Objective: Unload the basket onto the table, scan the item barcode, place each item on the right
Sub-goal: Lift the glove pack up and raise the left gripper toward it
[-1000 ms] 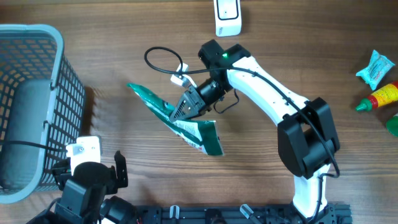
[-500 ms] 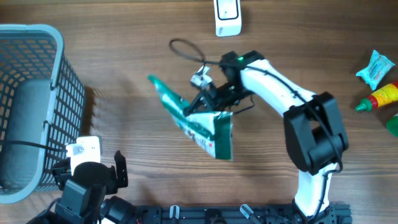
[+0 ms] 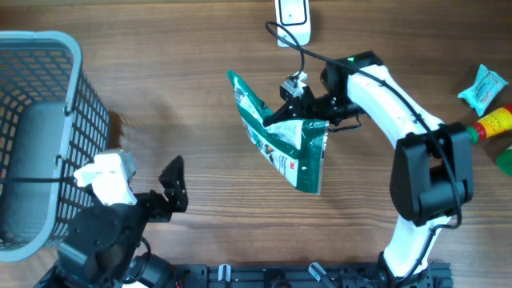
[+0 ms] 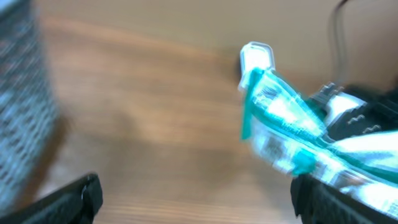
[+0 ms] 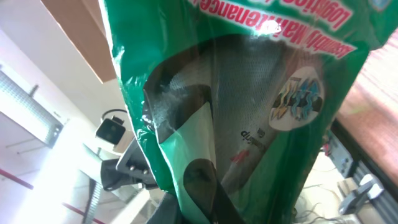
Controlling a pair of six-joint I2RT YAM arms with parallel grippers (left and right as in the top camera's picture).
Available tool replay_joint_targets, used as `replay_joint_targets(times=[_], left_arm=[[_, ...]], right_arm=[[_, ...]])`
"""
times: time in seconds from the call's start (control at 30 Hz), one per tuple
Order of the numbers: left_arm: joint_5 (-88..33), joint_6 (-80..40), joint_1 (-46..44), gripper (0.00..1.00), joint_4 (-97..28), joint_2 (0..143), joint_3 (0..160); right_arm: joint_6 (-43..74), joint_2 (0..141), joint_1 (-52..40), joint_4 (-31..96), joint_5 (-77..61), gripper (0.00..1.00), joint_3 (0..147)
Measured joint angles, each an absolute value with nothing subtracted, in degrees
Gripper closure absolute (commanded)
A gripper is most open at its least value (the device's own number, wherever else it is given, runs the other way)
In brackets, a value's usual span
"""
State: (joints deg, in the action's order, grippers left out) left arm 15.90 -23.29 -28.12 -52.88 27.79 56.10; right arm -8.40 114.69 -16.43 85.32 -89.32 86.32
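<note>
- While clenched on the green packet (image 3: pixel 300 156), holds it aloft near the scanner (image 3: pixel 293 18) by right hand (image 3: pixel 278 122).
- Leaves left hand (image 3: pixel 171 190) released.
- Risks slipping, or barcode facing away, from floppy hang.

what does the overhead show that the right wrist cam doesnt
Only the overhead: the mesh basket at the left, the white scanner at the top edge and a yellow bottle at the right edge. Only the right wrist: the packet's clear window and print up close, with the room behind. Both: the green packet clamped in the right gripper, its dark fingers low in the wrist view.
</note>
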Motion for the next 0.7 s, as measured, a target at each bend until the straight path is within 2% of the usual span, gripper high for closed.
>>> replay_joint_targets(times=[0.2,0.37,0.5,0.57,0.7], left_arm=[[10.7,-27.0,-28.1,0.0,-50.5,27.8,56.1],[8.3,-42.5,-28.1,0.0,-49.9,28.8,54.8],[4.6,-56.6,-28.1,0.0,-40.9,29.8,45.7],[-1.8,-63.9,-28.1,0.0,-15.4,30.6,32.4],[-5.7,-74.3,-28.1,0.0,6.4,30.6,17.9]], right_arm=[[-2.5,113.1,-10.9,85.3,-89.3,0.96,86.3],[0.7,113.0,-7.7,85.1,-89.3,0.96,86.3],[3.0,113.0,-6.8,84.2,-89.3,0.96,86.3],[3.5,113.0,-6.6,83.7,-89.3,0.96,86.3],[3.7,113.0,-6.6,83.5,-89.3,0.96,86.3]])
